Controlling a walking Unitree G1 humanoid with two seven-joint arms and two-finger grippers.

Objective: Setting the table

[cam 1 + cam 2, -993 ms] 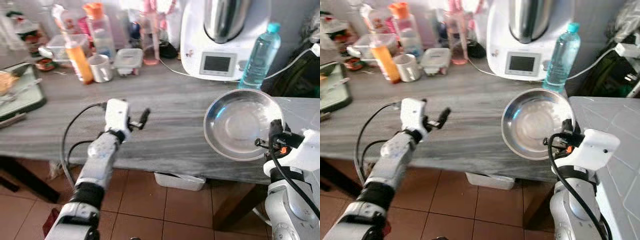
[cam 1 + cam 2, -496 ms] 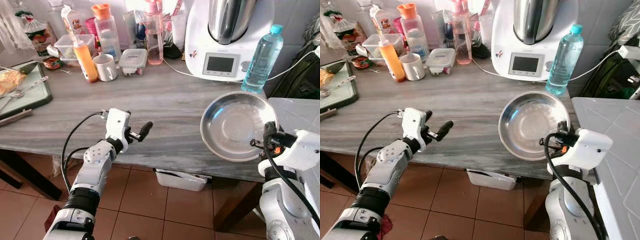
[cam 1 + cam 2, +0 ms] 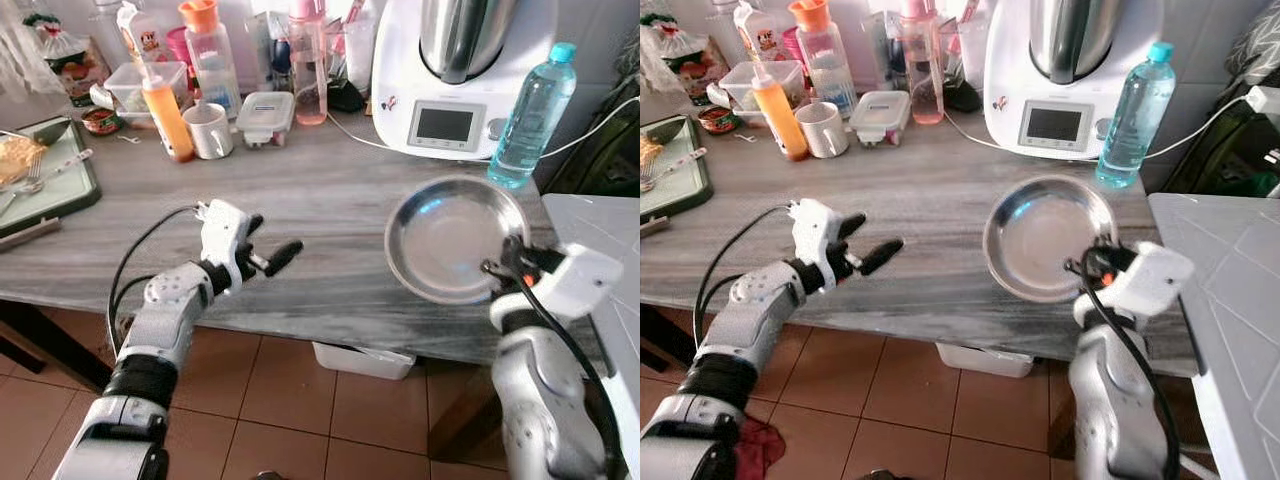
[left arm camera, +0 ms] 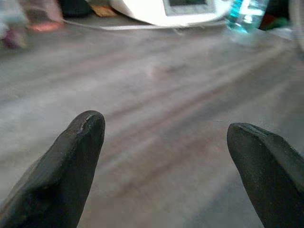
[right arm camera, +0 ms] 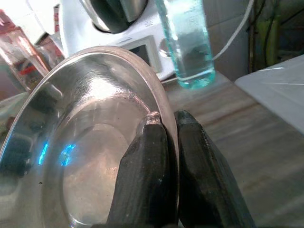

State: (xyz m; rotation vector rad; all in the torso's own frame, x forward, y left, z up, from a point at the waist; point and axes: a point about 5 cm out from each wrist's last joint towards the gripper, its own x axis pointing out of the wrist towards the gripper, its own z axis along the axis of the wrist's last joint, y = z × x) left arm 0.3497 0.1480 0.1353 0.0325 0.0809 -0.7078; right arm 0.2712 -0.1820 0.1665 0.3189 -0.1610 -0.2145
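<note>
Grey wood-grain table (image 3: 330,205) runs across a kitchen with a terracotta tile floor, its far edge crowded with a white kitchen machine (image 3: 455,70), a clear water bottle (image 3: 529,115), an orange squeeze bottle (image 3: 167,118), a mug (image 3: 211,131) and a lidded container (image 3: 264,118). At the left end lies a green tray (image 3: 60,190) with cutlery and food.

Judging from this, the table setting looks to be at an early stage: one steel bowl (image 3: 455,238) is being brought to the table and is not yet set down, and no place is laid in the bare middle stretch.

The right hand (image 5: 170,142) is closed on the bowl's near rim, one black finger inside the rim and one outside. The bowl sits low over the table's right end, in front of the water bottle; whether its base touches the wood cannot be told.

The left hand (image 3: 265,245) hovers over the table's near edge, well apart from the bowl, its fingers spread and holding nothing.
</note>
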